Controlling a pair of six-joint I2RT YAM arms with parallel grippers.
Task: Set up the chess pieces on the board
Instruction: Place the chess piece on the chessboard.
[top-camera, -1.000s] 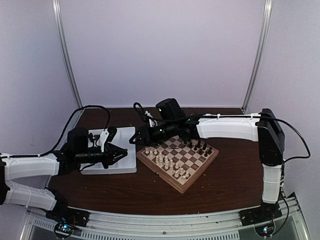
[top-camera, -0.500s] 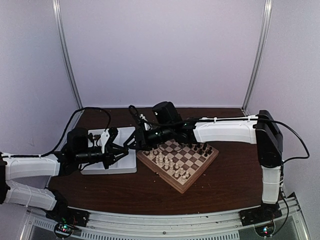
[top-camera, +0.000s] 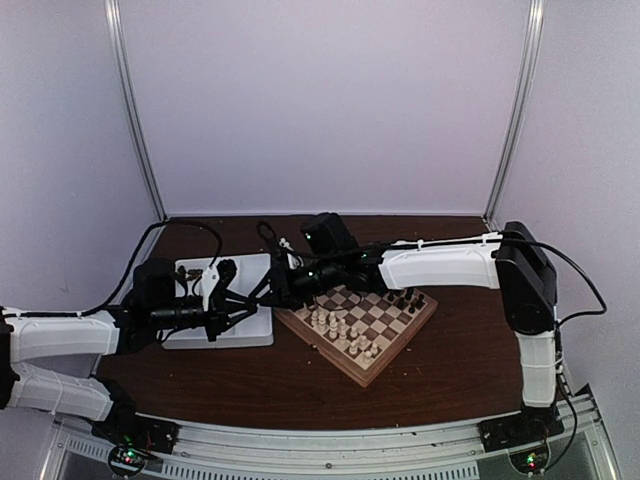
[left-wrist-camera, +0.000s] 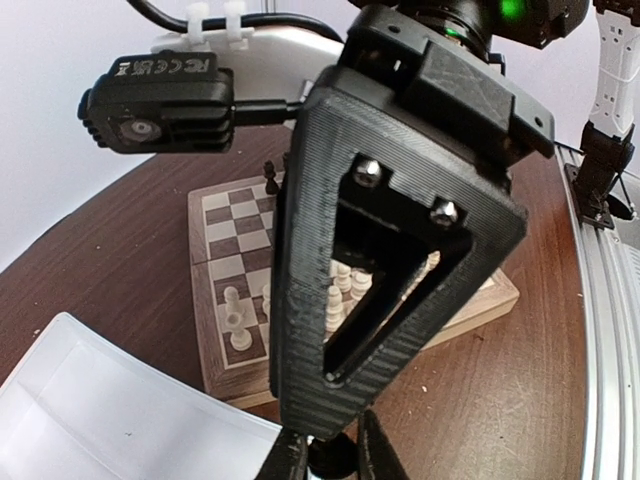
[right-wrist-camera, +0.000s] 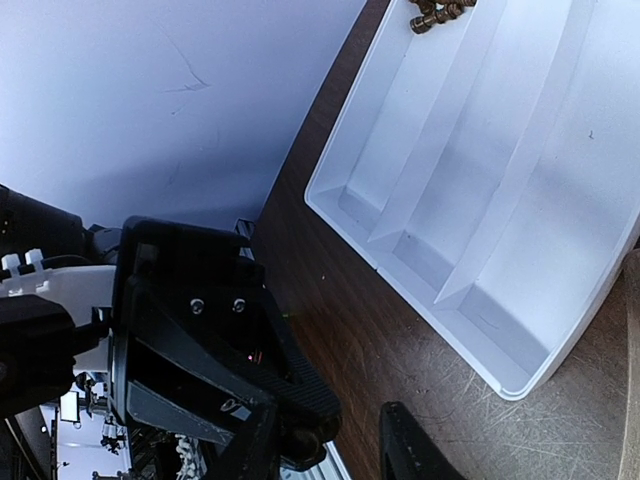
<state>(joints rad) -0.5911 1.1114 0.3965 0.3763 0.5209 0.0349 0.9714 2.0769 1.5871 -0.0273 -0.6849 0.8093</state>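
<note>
The left pincer (left-wrist-camera: 330, 460) is pressed together and the right pincer (right-wrist-camera: 340, 450) is spread. The writing on the black camera (left-wrist-camera: 160, 100) is big enough to read.

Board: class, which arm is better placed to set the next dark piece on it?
Right, probably. The right gripper hangs by the board's tray-side corner, jaws open. The left gripper hovers over the white tray, jaws shut, off the board.
</note>
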